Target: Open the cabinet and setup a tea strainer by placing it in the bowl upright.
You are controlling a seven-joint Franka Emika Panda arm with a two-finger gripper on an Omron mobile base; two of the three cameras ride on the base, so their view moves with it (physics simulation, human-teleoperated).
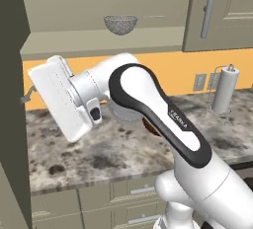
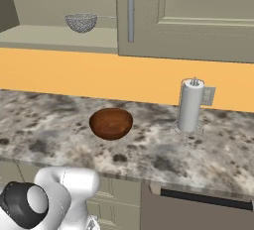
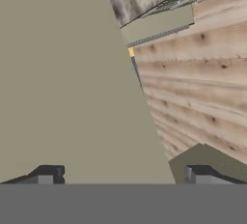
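Note:
The cabinet stands open, its door swung out at the far left, its broad flat face close ahead in the hand view. On the open shelf sits the tea strainer, a small mesh basket with its thin handle pointing right. On the counter below rests the brown bowl, mostly behind my arm in the left base view, where a sliver of the bowl shows. My gripper is beside the door's edge, open, with nothing between its fingertips.
A closed neighbouring door with a vertical bar handle hangs right of the shelf. A paper towel holder stands on the marbled counter to the right of the bowl. Drawers run below the counter edge.

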